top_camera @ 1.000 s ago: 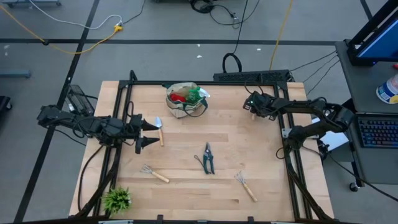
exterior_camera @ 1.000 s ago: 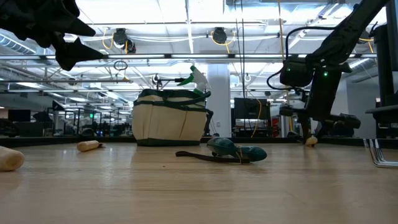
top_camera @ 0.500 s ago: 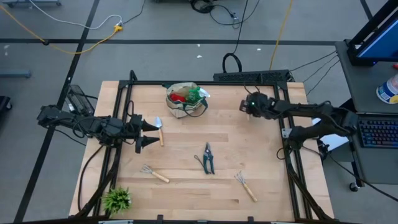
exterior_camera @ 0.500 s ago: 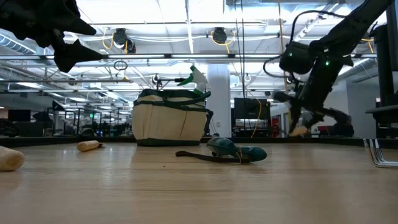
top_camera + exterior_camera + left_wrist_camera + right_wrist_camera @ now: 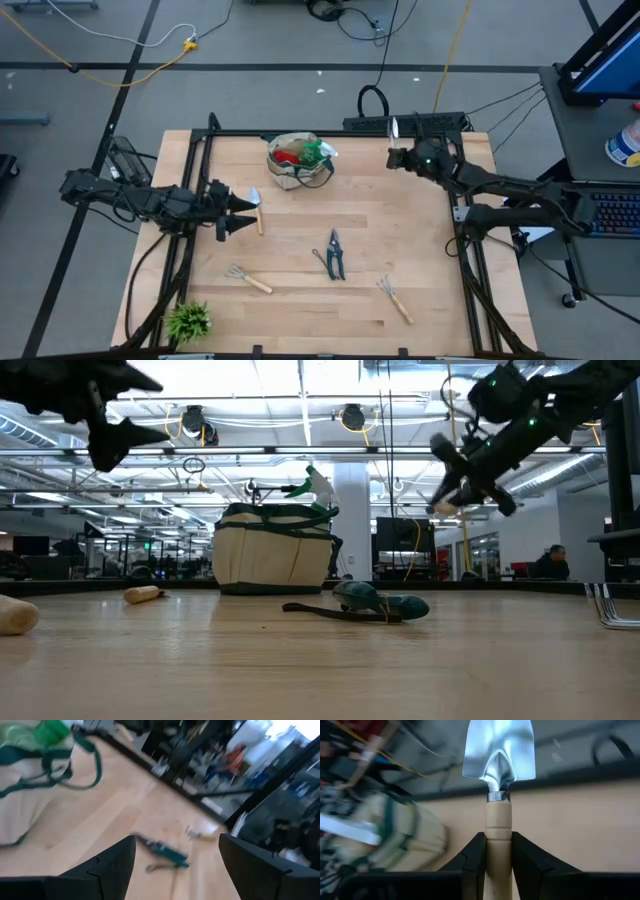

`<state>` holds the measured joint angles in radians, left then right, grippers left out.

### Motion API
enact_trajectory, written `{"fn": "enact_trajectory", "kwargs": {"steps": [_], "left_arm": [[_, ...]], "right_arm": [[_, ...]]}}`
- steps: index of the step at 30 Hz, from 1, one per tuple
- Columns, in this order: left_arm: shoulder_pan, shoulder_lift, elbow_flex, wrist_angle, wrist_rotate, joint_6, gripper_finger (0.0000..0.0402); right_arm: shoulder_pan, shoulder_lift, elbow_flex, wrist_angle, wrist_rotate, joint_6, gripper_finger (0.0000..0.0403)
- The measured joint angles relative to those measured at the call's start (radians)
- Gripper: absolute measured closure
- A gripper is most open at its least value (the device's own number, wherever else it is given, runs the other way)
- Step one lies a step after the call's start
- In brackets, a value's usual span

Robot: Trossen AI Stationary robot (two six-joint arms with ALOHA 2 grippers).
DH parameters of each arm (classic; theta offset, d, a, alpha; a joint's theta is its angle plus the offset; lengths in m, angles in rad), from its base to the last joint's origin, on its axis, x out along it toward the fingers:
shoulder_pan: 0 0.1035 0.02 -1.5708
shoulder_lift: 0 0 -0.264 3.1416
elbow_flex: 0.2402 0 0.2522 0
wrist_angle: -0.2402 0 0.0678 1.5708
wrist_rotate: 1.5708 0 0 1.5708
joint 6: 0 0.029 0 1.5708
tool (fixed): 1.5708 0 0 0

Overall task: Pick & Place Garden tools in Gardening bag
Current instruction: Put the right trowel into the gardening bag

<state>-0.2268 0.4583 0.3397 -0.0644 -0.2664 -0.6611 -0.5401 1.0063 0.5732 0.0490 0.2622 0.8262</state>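
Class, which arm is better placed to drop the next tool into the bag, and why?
Right. Its end effector already grips a trowel, lifted near the bag. The left end effector is open and empty.

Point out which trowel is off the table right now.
The trowel clamped in the right gripper, raised near the table's back right. The other trowel lies on the wood just ahead of the open left gripper.

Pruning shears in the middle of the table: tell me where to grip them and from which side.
Grip the pruning shears across the two dark handles, coming straight down from above. They lie flat on the table, blades pointing toward the gardening bag, with clear wood all round. The left pincer, open and empty, looks nearer; the right pincer holds a trowel.
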Motion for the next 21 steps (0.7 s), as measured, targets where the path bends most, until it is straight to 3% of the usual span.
{"fn": "enact_trajectory", "kwargs": {"steps": [6, 11, 21], "left_arm": [[0.0, 0.0, 0.0, 0.167, -0.066, -0.048, 0.0108], [0.0, 0.023, 0.0, 0.293, -0.137, -0.101, 0.0107], [0.0, 0.2, 0.0, 0.505, -0.276, -0.232, 0.0107]], "right_arm": [[0.02, -0.035, 0.002, 0.206, -0.01, -0.218, 0.0342], [0.044, -0.036, 0.002, 0.361, -0.087, -0.404, 0.0342], [0.106, -0.036, 0.002, 0.521, -0.165, -0.776, 0.0342]]}}
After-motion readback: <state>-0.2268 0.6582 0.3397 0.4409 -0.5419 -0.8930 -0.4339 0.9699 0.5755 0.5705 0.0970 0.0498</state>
